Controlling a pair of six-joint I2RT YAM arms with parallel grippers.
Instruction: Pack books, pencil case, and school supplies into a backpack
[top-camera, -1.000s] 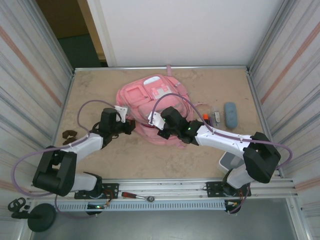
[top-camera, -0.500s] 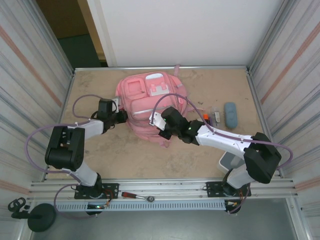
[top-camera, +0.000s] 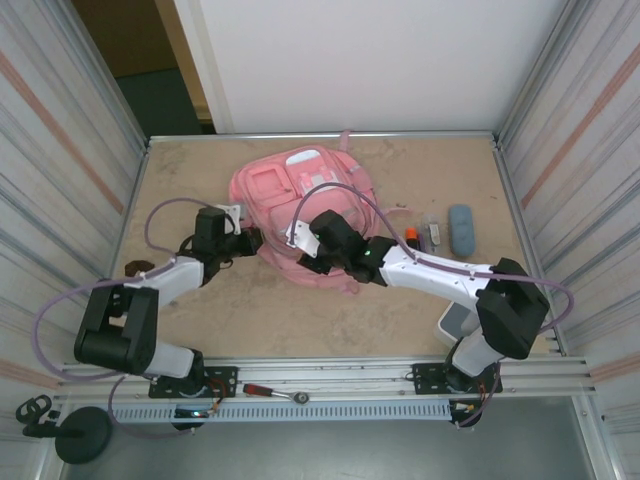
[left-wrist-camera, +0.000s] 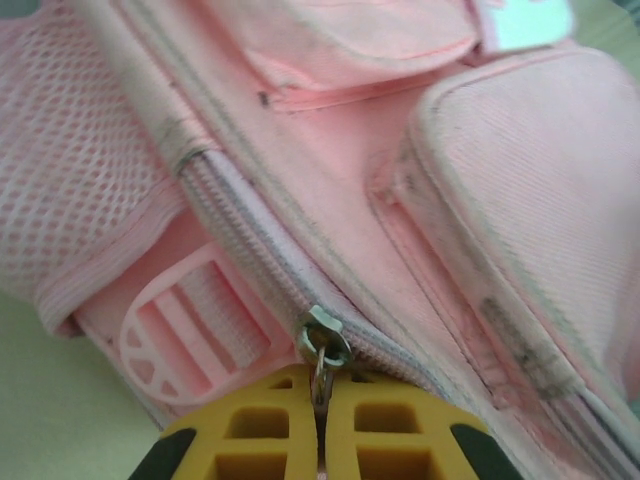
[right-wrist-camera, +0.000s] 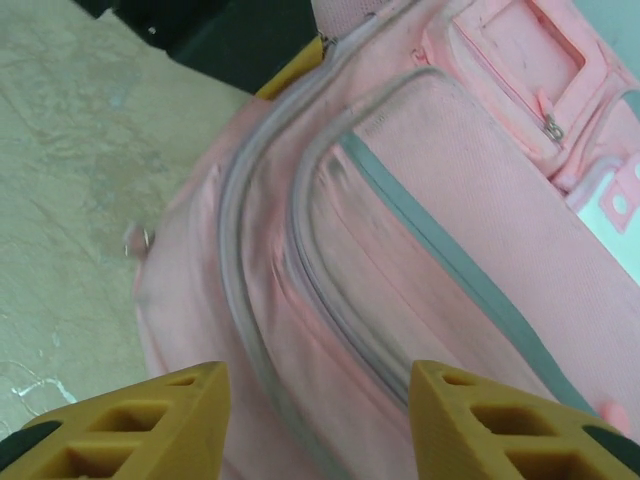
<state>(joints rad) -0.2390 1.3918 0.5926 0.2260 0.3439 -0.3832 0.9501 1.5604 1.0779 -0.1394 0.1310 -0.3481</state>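
Observation:
The pink backpack (top-camera: 300, 200) lies on the table's middle, its zips and front pockets facing up. My left gripper (left-wrist-camera: 322, 400) is at the backpack's left side, shut on the metal zip pull (left-wrist-camera: 321, 372) that hangs from the slider (left-wrist-camera: 326, 336). My right gripper (right-wrist-camera: 318, 405) hovers open over the backpack's (right-wrist-camera: 400, 250) near side, with pink fabric between its yellow fingers (right-wrist-camera: 150, 420) and nothing gripped. Right of the bag lie the school supplies: an orange-and-white piece (top-camera: 411, 235) and a short black piece (top-camera: 434, 237). The blue-grey pencil case (top-camera: 461, 230) is beyond them. The books are out of view.
Corrugated metal walls close the table in on both sides, and a white wall stands behind. A white container (top-camera: 456, 324) stands by the right arm's base. A red-handled tool (top-camera: 266, 390) lies on the front rail. A small dark object (top-camera: 135, 268) sits at the left edge.
My right gripper has opened and let go of the backpack fabric, shifting a little left. The backpack has resettled. My left gripper stays shut on the zip pull.

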